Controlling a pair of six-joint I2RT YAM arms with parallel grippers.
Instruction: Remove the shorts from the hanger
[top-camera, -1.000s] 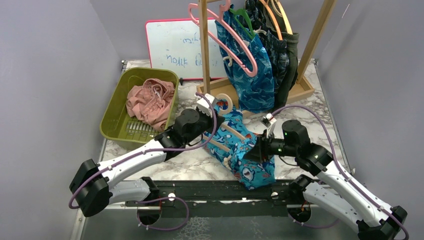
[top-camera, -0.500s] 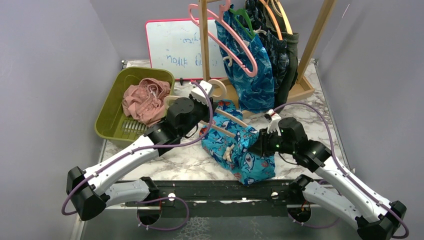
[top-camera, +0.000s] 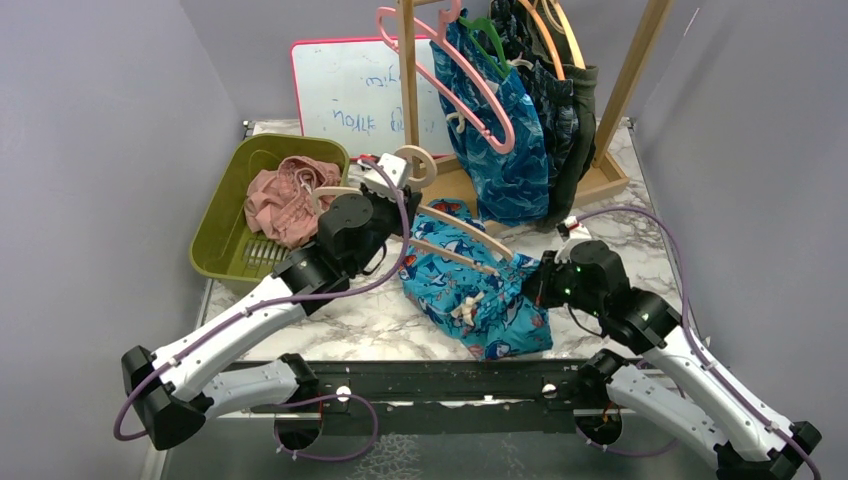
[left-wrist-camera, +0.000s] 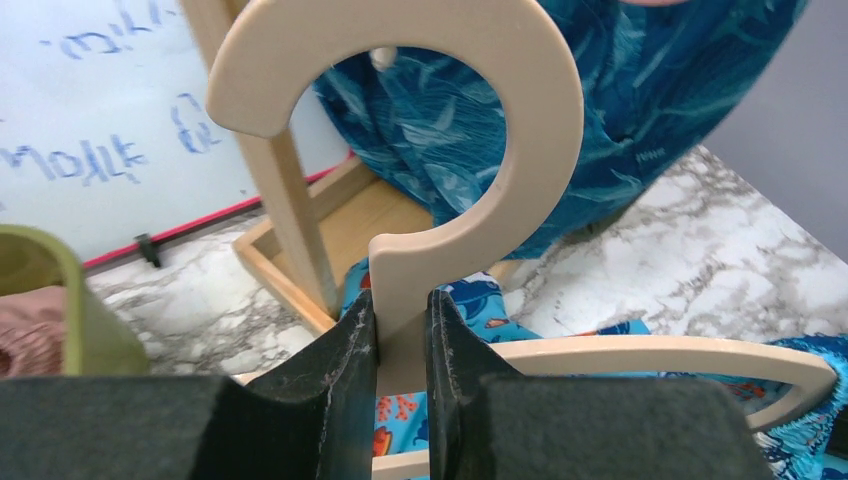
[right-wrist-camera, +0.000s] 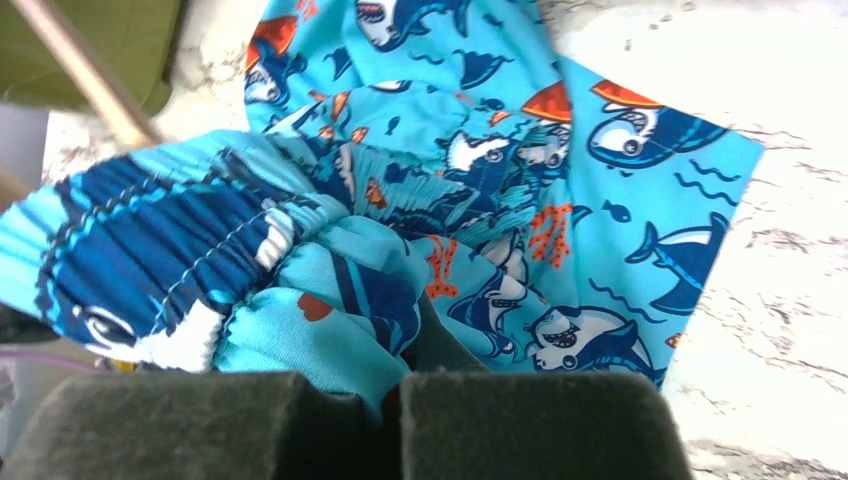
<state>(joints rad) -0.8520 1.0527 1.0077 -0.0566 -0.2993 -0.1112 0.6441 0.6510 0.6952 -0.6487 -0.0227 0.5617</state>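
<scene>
With the left tool (left-wrist-camera: 400, 340) pinching the hanger (left-wrist-camera: 520, 120) at its neck and the right tool (right-wrist-camera: 395, 385) clamped on the waistband of the shorts (right-wrist-camera: 560, 230) lying mid-frame on the counter (top-camera: 620, 240), they should pull steadily apart, sliding the cloth off without snagging.

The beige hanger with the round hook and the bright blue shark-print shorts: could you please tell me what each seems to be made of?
Beige hanger with a round hook: probably moulded plastic, possibly painted wood; smooth, matte, even colour, no grain. Bright blue shark-print shorts: thin soft printed cloth; it creases and bunches, with a gathered elastic waistband.
</scene>
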